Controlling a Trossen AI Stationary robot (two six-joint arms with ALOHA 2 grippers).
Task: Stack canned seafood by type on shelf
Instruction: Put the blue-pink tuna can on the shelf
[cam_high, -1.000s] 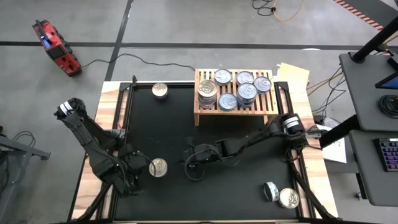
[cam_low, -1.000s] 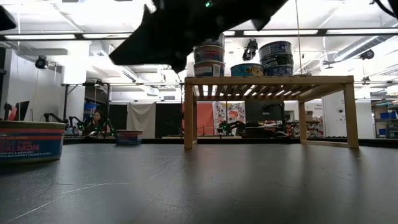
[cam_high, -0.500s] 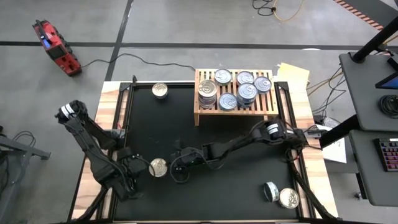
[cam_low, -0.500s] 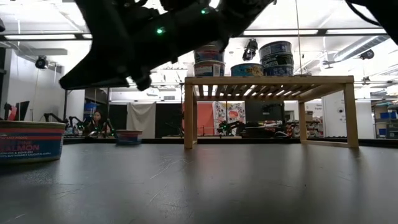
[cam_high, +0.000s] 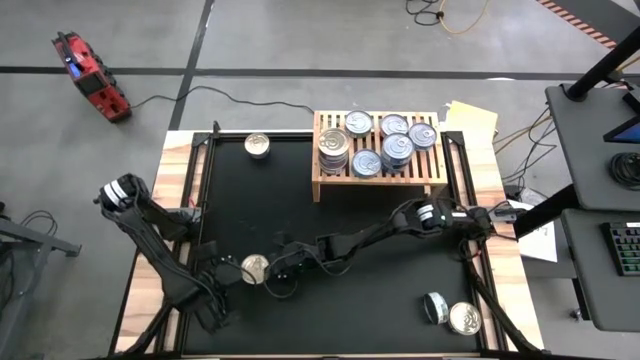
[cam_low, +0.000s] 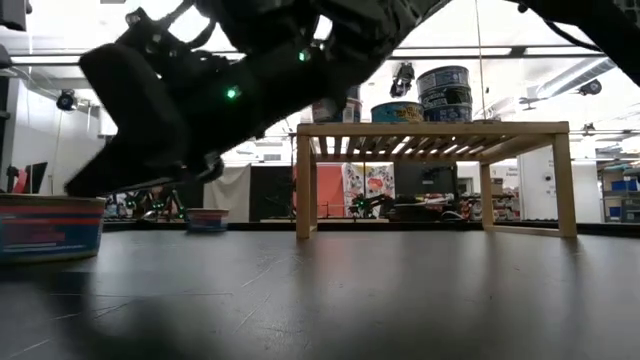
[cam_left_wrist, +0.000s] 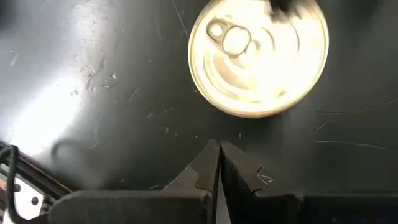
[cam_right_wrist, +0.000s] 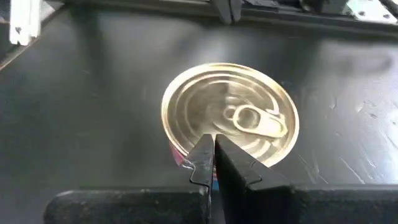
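A flat round can (cam_high: 255, 268) with a silver pull-tab lid and a red and blue side label (cam_low: 48, 228) stands on the black mat (cam_high: 350, 215), near its left side. My left gripper (cam_left_wrist: 219, 146) is shut, just short of the can's left side (cam_left_wrist: 258, 59), its tips apart from it. My right gripper (cam_right_wrist: 213, 142) is shut, reaching from the right, tips low over the lid's edge (cam_right_wrist: 230, 115). The wooden shelf (cam_high: 330, 185) at the far side carries several cans (cam_high: 382, 145), some stacked. My right gripper's shut fingertips (cam_right_wrist: 205, 149) hang over the right-hand edge of the can's lid (cam_right_wrist: 186, 134), slanting down from the table's right. I cannot tell whether they touch the lid. The can stands flat on the mat.
One more can (cam_high: 258, 146) stands at the mat's far left. Two cans (cam_high: 436, 307) (cam_high: 463, 318) lie at the near right, one on its side. My right arm (cam_high: 400, 222) stretches across the mat's middle. In the low view, room shows under the shelf (cam_low: 430, 128).
My right gripper has travelled toward the table's left edge and down, arriving at the can's lid. My left gripper has sunk toward the mat beside the can. Both have stayed shut, and the can has kept its place.
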